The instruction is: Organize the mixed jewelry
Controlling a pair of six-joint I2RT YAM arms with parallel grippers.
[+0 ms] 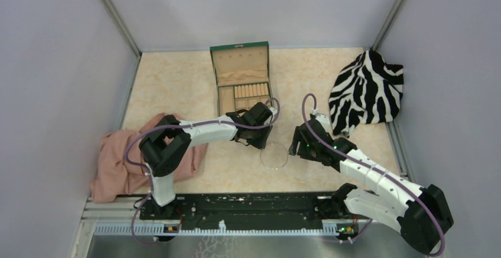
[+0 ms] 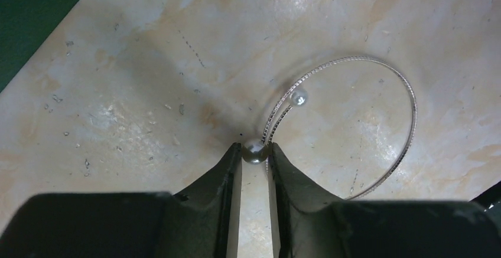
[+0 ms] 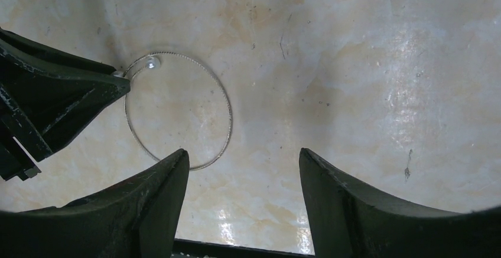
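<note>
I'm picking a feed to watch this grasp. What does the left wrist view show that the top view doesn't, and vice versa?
Only the left wrist: the hoop ends in two pearl beads, one between the left gripper fingertips, one free beside it. Only the top: the green box's open lid, zebra cloth, pink cloth, and the open right gripper next to the hoop. Both: the hoop lying on the table with the left gripper at its edge.
</note>
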